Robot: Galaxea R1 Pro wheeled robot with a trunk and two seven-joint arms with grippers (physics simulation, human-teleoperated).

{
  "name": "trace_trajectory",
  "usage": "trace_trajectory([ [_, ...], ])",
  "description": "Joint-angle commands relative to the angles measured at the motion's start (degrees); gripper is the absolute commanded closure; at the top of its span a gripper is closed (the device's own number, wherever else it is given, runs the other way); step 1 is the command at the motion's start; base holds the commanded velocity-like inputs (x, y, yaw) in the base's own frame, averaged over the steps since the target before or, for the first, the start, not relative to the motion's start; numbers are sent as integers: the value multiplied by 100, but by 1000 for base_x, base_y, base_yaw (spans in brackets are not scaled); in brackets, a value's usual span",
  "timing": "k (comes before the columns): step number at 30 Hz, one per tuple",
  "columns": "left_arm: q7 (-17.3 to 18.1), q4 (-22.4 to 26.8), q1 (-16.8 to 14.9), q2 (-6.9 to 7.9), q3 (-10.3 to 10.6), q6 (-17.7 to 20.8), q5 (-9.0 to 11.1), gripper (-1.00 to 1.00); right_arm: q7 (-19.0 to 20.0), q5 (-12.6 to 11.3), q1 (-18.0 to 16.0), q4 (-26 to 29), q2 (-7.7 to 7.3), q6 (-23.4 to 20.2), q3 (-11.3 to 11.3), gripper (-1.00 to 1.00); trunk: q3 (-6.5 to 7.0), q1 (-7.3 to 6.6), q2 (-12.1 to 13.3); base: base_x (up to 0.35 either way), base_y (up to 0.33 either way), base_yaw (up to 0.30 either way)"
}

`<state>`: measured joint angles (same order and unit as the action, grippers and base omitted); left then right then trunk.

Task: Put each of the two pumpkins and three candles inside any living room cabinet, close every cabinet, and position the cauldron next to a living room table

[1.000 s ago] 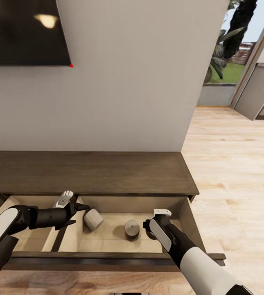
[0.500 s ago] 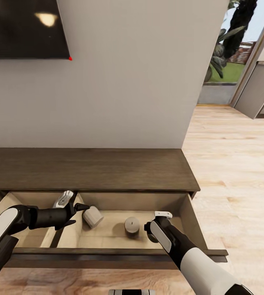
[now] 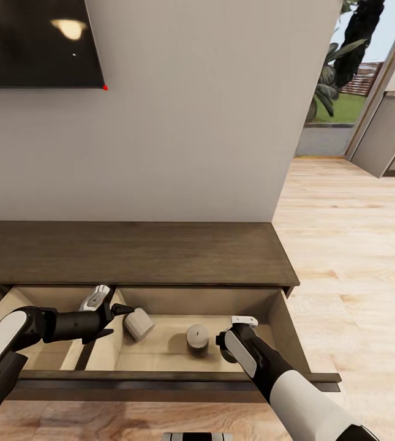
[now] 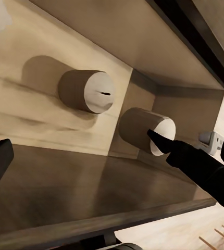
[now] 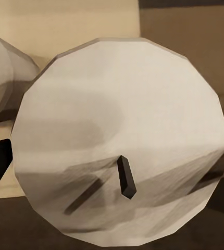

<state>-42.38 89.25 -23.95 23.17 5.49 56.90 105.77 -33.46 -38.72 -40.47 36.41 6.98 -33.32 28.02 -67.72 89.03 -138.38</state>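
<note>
Risk: with the pale candle (image 3: 139, 324) tipped at 3 o'clock of the wide-open, empty left end effector (image 3: 112, 310) and the darker candle (image 3: 197, 337) upright at 9 o'clock of the right end effector (image 3: 225, 349) (grip cannot be told) – both in the cabinet (image 3: 130, 254) drawer (image 3: 279, 321) – careless withdrawal could topple either.

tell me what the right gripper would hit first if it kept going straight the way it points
Most likely the candle right before the right gripper: its wicked top faces that wrist camera between the finger edges. Whether it is already gripped is unclear.

White arm shells, black joints, black tapered fingers (image 3: 121, 309).
</note>
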Motion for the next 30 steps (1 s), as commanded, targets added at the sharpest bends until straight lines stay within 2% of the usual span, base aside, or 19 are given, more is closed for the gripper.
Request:
trace_trajectory([
  [1,-60,4,-4,4,5,-4,58,-100,-55,-57,-5,7,-4,-8,28,100,-5,-1,-2,0,0,0],
  [7,-60,4,-4,4,5,-4,58,-100,-39,-57,-5,7,-4,23,27,100,-5,-1,-2,0,0,0],
  [19,-60,4,-4,4,5,-13,58,-100,-13,-48,-6,1,-4,400,65,100,-5,-1,-2,0,0,0],
  [21,-61,4,-4,4,5,-13,58,-100,-7,-44,-5,-1,-4,429,69,100,31,-45,78,0,0,0],
  [26,-60,4,-4,4,5,-13,58,-100,6,268,-5,-15,1,448,57,100,67,-89,158,0,0,0],
  [30,-60,4,-4,4,5,-13,58,-100,39,339,-5,-19,4,449,54,100,67,-89,158,0,0,0],
])
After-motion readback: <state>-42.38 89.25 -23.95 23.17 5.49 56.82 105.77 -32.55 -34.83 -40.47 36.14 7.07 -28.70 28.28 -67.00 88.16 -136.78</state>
